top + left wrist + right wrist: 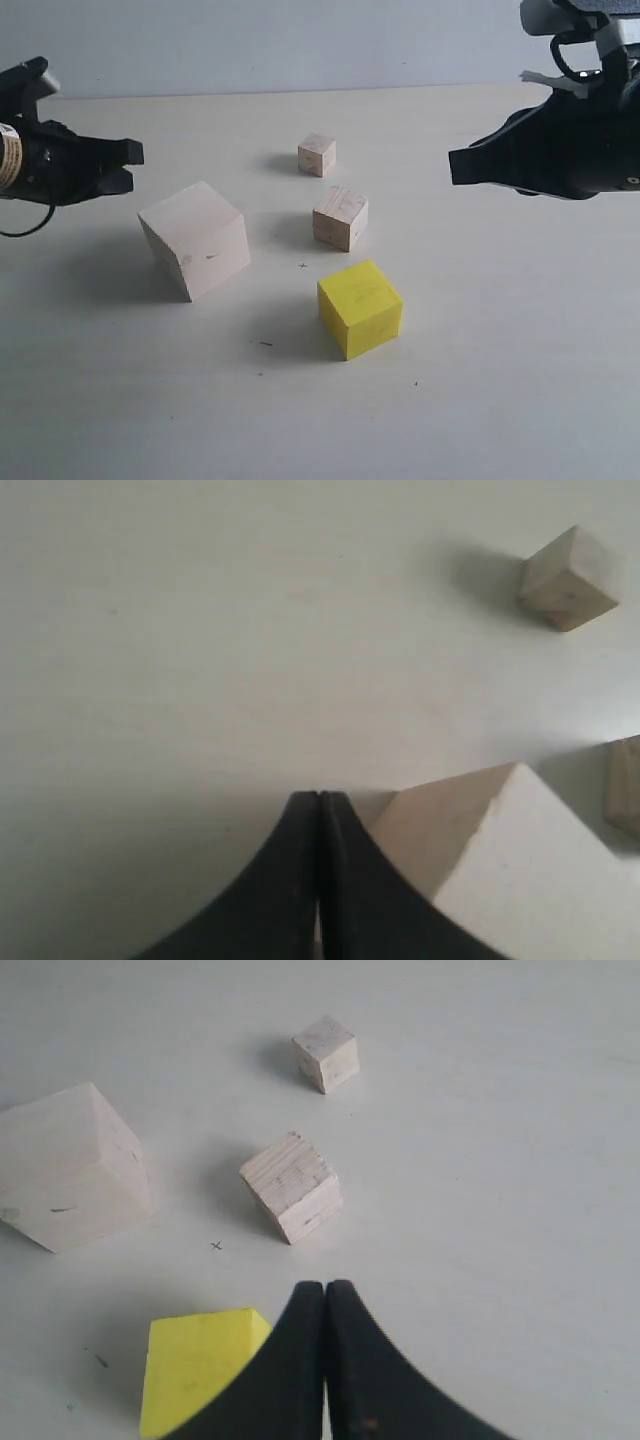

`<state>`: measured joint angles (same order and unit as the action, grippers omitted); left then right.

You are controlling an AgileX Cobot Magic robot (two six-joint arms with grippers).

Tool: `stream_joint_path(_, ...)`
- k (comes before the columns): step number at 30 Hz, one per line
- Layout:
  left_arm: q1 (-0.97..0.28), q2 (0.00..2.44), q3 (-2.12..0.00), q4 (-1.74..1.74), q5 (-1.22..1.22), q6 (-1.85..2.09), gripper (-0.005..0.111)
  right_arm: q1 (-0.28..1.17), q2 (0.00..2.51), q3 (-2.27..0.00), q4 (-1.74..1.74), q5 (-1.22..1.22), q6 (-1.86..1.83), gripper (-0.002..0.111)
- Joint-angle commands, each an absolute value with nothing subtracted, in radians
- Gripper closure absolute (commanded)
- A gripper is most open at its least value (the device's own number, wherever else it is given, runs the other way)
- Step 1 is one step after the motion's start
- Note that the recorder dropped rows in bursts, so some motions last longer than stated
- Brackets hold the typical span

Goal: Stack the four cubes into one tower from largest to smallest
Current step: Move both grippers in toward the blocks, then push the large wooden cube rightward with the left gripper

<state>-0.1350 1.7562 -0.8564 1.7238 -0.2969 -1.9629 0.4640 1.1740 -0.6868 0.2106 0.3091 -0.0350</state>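
Four cubes stand apart on the pale table (500, 380). The large pale cube (194, 240) (520, 870) (68, 1166) is left of centre. The yellow cube (360, 308) (196, 1368) sits nearest the front. Behind it is the medium pale cube (341, 217) (292, 1186), and farthest back the small pale cube (317, 154) (567, 579) (326, 1052). My left gripper (135, 165) (318, 798) hangs shut and empty, left of the large cube. My right gripper (455, 166) (325, 1287) hangs shut and empty above the table, right of the cubes.
A small pen cross (303, 265) marks the table between the cubes. A pale wall (300, 40) rises behind the table's far edge. Bare tabletop lies in front of and to the right of the yellow cube.
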Motion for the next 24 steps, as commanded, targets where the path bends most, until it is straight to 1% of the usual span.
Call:
stream_joint_path(1, -0.139, 1.818, -0.875, 1.718, -0.283, -1.96, 0.107, 0.465, 1.177, -0.697, 0.198, 0.301, -0.046, 0.108)
stream_joint_path(15, -0.141, 1.878, -0.896, 1.724, -0.553, -1.939, 0.107, 0.465, 1.175, -0.697, 0.198, 0.35, -0.046, 0.108)
stream_joint_path(19, -0.154, 1.878, -0.893, 1.724, -0.571, -1.951, 0.107, 0.465, 1.175, -0.697, 0.198, 0.35, -0.046, 0.108)
stream_joint_path(24, -0.21, 1.878, -0.863, 1.724, -0.562, -1.968, 0.107, 0.465, 1.175, -0.697, 0.198, 0.35, -0.046, 0.108)
